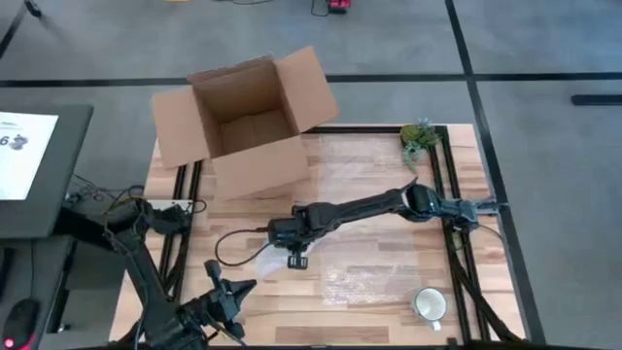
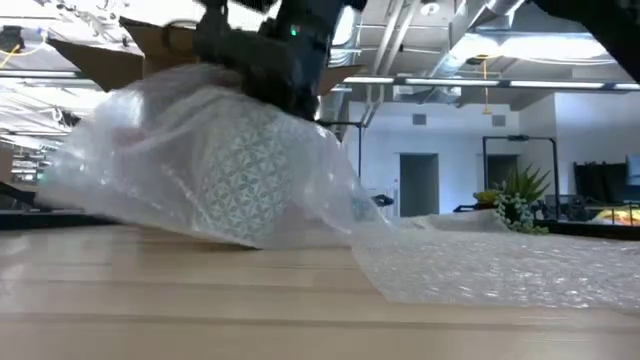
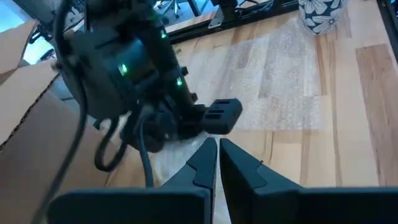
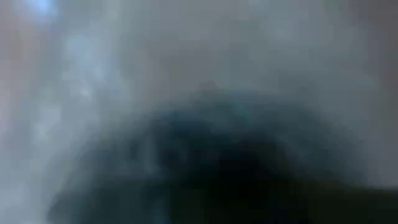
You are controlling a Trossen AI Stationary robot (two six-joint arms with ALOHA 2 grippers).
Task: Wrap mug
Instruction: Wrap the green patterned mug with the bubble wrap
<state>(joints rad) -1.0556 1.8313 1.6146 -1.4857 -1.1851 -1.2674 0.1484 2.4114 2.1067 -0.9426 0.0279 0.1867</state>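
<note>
Wrapping is under way near the middle of the table (image 1: 389, 301): the right gripper (image 1: 294, 255), reaching across from the right side, presses down on a bundle of bubble wrap (image 2: 200, 160). In the low view a patterned mug (image 2: 240, 185) shows through the clear film, lying tilted inside the bundle and resting on the wood. Whether the right gripper's fingers are closed on the film or only pushing against it cannot be told; the right wrist view is smothered by the wrap.

The left gripper (image 3: 216, 155) waits at the near left edge of the table, its two fingers pressed together and holding nothing, pointed toward the bundle.

A flat sheet of the same wrap (image 1: 374, 175) spreads over the table to the right of the bundle. A second, white mug (image 1: 430, 304) stands well apart at the near right corner. An open cardboard box (image 1: 248, 126) sits at the far left of the table, and a small potted plant (image 1: 420, 136) at the far right corner.

Handling, as judged from these views: the mug is probably ceramic, rigid, fairly heavy for its bulk and breakable, and it is likely to roll or slide within the film. The wrap is light, soft, springy and slippery, so a fold tends to open again unless pinned. A sound hold would pinch a loose edge of the film, not the mug, while the other gripper steadies the bundle from above.
</note>
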